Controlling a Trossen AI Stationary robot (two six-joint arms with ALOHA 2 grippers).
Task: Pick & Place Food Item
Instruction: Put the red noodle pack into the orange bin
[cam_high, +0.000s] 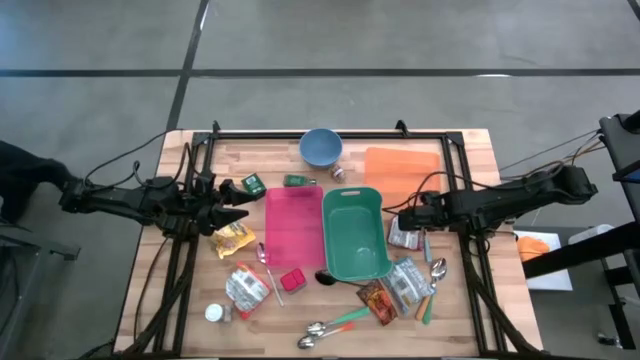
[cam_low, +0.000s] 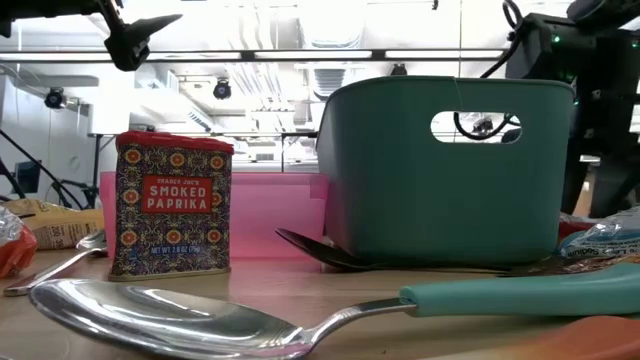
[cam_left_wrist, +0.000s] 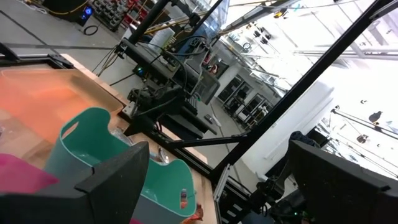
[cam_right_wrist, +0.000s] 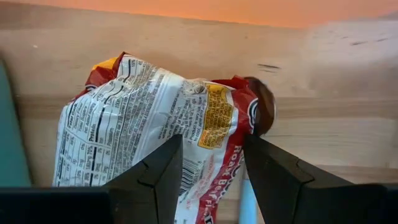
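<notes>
Right gripper (cam_high: 403, 226), center-right, fingers part-closed astride crinkly white-red snack packet (cam_right_wrist: 155, 134): grasp step. Next: lift into green plastic bin (cam_high: 354, 236). Left gripper (cam_high: 243, 214) idle, fingers wide.

The snack packet (cam_right_wrist: 155, 137) is cut off below by the right wrist picture's edge; its lower part seems hidden behind the fingers (cam_right_wrist: 152, 180).

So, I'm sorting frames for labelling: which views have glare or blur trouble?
Low view: the spoon nearest the lens is soft and mirrors bright lights, yet the paprika tin reads sharp. Left wrist view: the windows beyond the green bin are blown out white. Right wrist view: the snack bag print is legible, evenly lit.
</notes>
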